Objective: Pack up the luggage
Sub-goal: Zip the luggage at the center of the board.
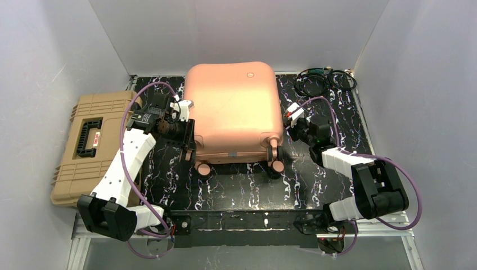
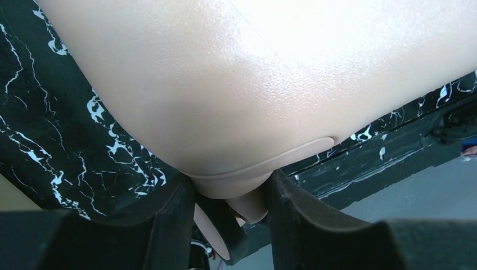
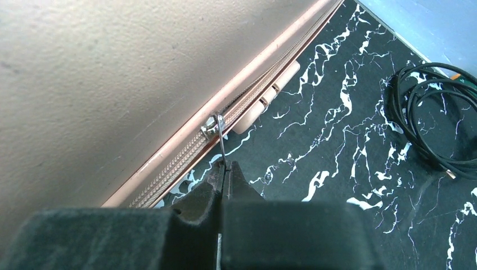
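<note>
The luggage (image 1: pixel 233 107), a peach-pink hard-shell suitcase, lies flat and closed on the black marbled table (image 1: pixel 247 185), wheels toward the arms. My left gripper (image 1: pixel 188 147) is at its near left corner. In the left wrist view that gripper (image 2: pixel 230 179) has both black fingers (image 2: pixel 174 208) pressed against the rounded corner bulge of the luggage (image 2: pixel 225 84), with a wheel (image 2: pixel 209 228) just below. My right gripper (image 1: pixel 293 125) is at the right side seam. Seen from the right wrist, it (image 3: pixel 226 164) is shut on the thin metal zipper pull (image 3: pixel 220 143), beside the luggage (image 3: pixel 84 84).
A tan ribbed toolbox (image 1: pixel 93 143) with a black handle lies at the left table edge, close behind my left arm. A coil of black cable (image 1: pixel 326 81) sits at the back right, seen also by the right wrist as the cable coil (image 3: pixel 427 118). Grey walls enclose three sides.
</note>
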